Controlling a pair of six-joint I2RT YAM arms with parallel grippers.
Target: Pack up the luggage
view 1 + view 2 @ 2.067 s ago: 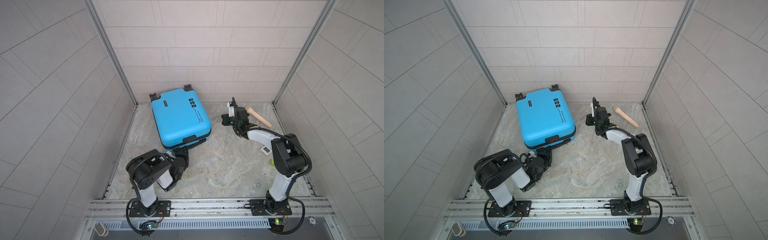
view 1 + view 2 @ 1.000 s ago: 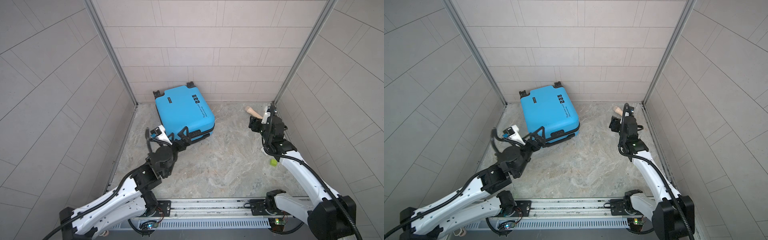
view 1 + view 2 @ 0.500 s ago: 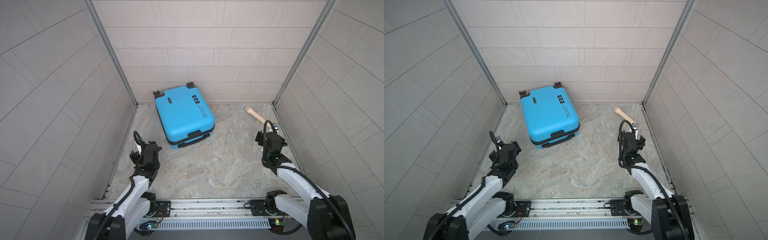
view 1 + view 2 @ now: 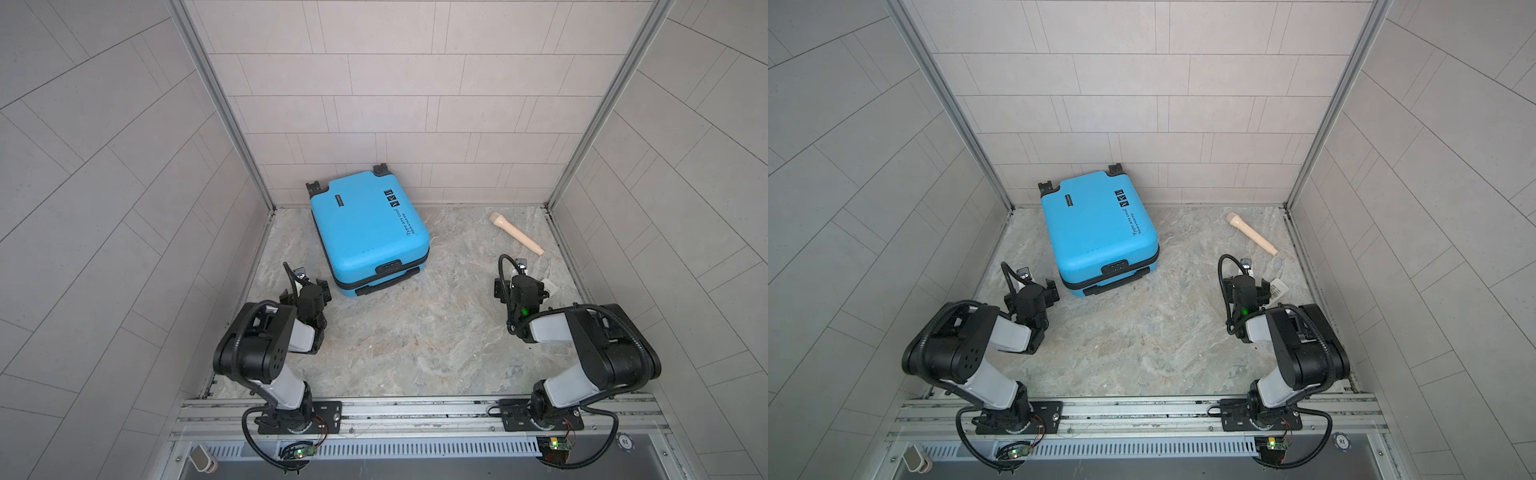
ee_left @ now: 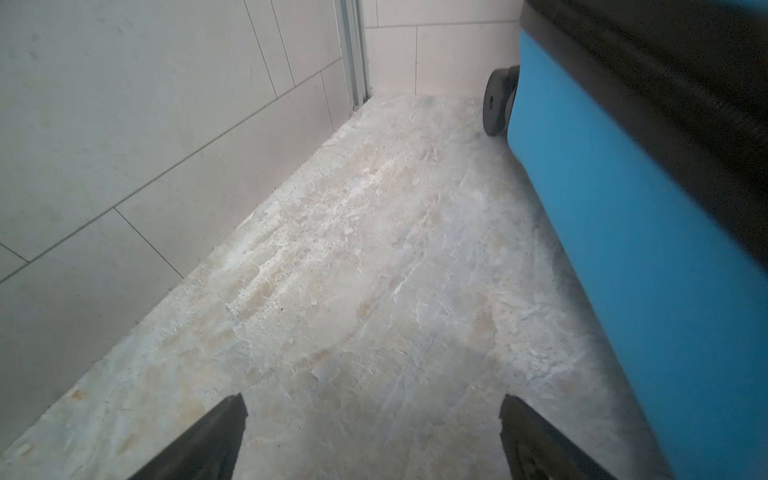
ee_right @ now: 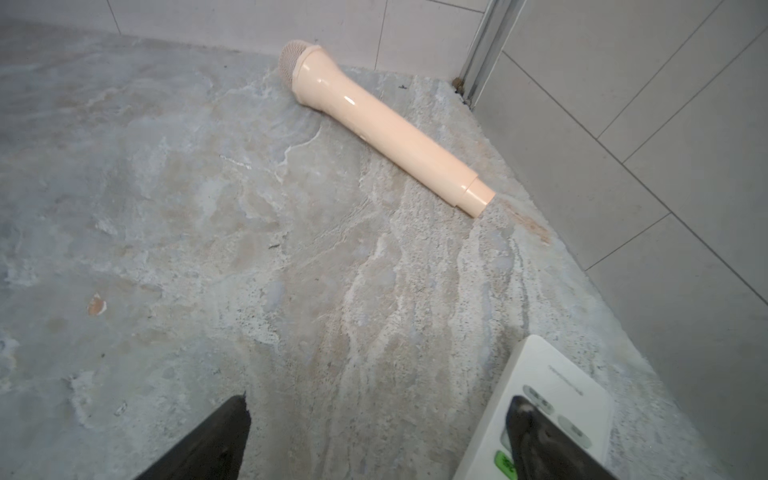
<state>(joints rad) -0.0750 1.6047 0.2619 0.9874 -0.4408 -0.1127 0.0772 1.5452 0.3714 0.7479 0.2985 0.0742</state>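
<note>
Both arms have swung their elbows forward from behind their bases since half a second ago. The left gripper (image 5: 370,405) hangs spread wide and empty. Just beside it lies the luggage (image 5: 648,257), closed and flat on the floor. The right gripper (image 6: 378,401), likewise spread, has one finger over a white remote (image 6: 552,382), with a beige microphone (image 6: 386,120) farther ahead. The hard shell looks slick and bulky, so its black handle (image 4: 390,281), facing the grippers, seems the surest hold.
</note>
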